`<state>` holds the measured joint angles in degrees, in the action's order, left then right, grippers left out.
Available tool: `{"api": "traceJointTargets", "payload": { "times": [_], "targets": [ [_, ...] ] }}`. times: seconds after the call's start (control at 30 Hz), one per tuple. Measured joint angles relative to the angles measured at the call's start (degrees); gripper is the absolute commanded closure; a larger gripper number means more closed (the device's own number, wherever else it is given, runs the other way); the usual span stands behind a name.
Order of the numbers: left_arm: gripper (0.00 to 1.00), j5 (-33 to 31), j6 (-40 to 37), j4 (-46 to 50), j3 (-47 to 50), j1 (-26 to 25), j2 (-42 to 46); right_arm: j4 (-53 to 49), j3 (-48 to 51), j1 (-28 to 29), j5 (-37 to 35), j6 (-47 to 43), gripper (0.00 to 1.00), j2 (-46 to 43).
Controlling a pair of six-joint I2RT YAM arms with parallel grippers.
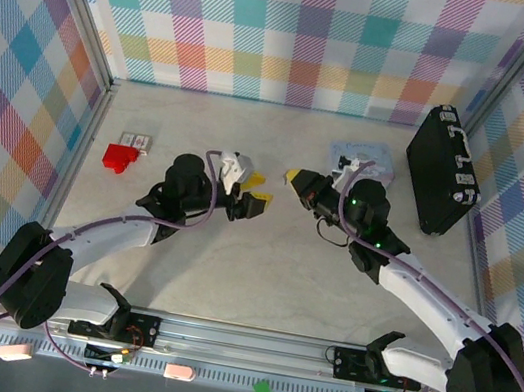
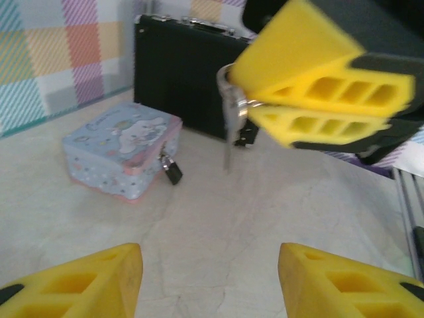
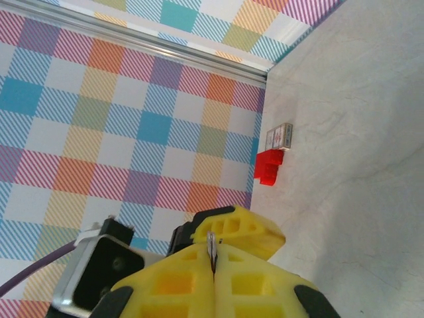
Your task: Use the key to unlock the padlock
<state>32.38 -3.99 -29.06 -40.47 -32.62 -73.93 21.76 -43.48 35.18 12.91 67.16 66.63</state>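
Note:
The padlock (image 2: 172,171), a tiny dark block with a silvery shackle, hangs at the front of the light blue cartoon tin (image 2: 122,156). My right gripper (image 2: 265,109) hovers above the table, shut on the key (image 2: 228,132). The key's blade points down and its ring sits at the fingertips. The right wrist view shows the key (image 3: 211,246) as a thin metal edge pinched between the yellow pads of the right gripper (image 3: 213,257). My left gripper (image 2: 211,281) faces the key from a short way off, open with nothing between its fingers. From above, the left gripper (image 1: 257,190) and right gripper (image 1: 298,178) nearly meet mid-table.
A black case (image 1: 439,182) lies by the right wall, just to the right of the tin (image 1: 365,156). A red block (image 1: 118,159) and a small box (image 1: 135,141) sit near the left wall. Checked walls close in three sides.

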Motion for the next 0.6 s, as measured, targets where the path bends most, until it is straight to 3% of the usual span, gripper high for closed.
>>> {"api": "traceJointTargets", "payload": {
  "times": [0.27,0.6],
  "targets": [
    [0.55,2.97,-0.61,-0.11,-0.09,-1.66,-0.66,1.64,0.74,0.17,0.04,0.11,1.00,0.22],
    [0.57,1.22,-1.27,-5.42,0.09,-1.79,-1.03,3.10,0.74,4.07,-0.04,1.62,1.00,0.39]
  ]
}}
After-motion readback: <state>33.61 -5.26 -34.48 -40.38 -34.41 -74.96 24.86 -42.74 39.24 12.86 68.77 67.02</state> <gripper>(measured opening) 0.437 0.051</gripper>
